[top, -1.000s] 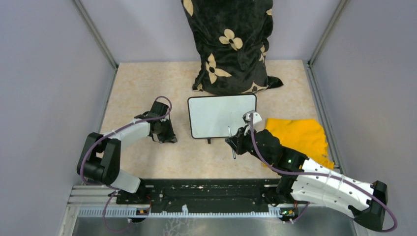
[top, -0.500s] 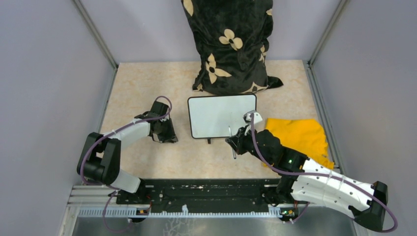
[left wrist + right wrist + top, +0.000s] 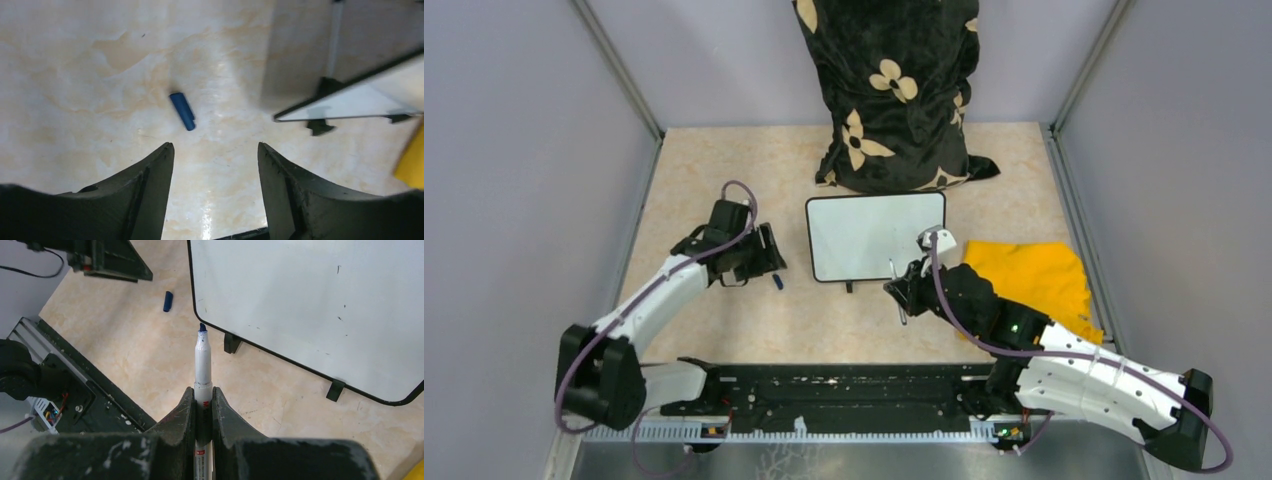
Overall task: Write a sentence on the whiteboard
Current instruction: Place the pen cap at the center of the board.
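Left gripper [image 3: 215,150], jaws open and empty, had drawn back from blue cap [image 3: 182,111], now lying left of blank whiteboard [image 3: 310,300]. Right gripper [image 3: 203,397] clamped uncapped marker [image 3: 202,365] at near edge. Writing could start.

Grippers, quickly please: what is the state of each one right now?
Left gripper: open, holding nothing; a blue cap lies loose ahead of it.
Right gripper: shut on the uncapped marker.

The left arm [image 3: 649,305] and right arm [image 3: 1084,380] have white shells and black joints. A thin purple cable [image 3: 935,268] runs along each. The left tool [image 3: 215,152] and right tool [image 3: 202,395] are dull black.
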You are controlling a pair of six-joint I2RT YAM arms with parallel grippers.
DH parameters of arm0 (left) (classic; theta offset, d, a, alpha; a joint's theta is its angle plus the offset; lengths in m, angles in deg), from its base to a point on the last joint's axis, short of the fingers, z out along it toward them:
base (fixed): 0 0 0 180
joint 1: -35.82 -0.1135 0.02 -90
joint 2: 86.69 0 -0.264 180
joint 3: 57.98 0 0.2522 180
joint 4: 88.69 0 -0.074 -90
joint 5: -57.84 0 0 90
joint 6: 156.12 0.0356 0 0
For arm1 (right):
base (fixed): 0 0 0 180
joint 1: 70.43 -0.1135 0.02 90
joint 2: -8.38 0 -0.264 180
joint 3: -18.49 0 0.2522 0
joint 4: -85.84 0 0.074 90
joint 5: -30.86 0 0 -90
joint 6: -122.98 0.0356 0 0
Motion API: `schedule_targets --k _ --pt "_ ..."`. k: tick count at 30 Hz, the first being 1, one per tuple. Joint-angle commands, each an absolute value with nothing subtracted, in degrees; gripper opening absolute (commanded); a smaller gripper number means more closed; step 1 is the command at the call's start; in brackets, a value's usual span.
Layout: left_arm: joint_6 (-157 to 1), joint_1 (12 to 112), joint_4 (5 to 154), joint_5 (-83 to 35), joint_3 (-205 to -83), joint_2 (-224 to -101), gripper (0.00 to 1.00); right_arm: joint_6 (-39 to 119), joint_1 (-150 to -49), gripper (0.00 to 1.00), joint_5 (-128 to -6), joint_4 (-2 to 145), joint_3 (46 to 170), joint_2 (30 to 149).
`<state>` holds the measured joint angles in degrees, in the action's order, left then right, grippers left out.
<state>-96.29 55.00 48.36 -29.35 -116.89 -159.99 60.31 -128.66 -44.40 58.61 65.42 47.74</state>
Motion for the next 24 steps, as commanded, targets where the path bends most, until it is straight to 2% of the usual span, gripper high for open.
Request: schedule_targets --k 1,4,7,11,17,24 --pt "-91.0 54.9 50.0 -23.3 -120.5 -148.2 0.69 56.1 -128.5 0.00 -46.8 59.1 70.8 46.7" --pt "-88.8 55.0 58.8 -9.7 -118.8 -140.5 0.73 53.3 -128.5 0.00 -50.2 59.9 72.5 46.6" --pt "-91.5 55.1 72.1 4.2 -114.5 -134.1 0.80 51.3 -128.5 0.00 -55.4 61.9 73.5 46.9" --pt "-102.0 56.2 95.7 19.3 -106.3 -130.3 0.95 51.1 -128.5 0.00 -63.4 65.6 74.0 48.1" --pt "-104.1 62.5 105.9 23.2 -103.9 -131.8 0.96 54.2 -128.5 0.00 -73.1 71.4 73.2 51.2" --pt "-103.5 67.3 107.2 23.8 -105.0 -136.0 0.92 56.3 -128.5 0.00 -78.2 75.6 73.7 55.8"
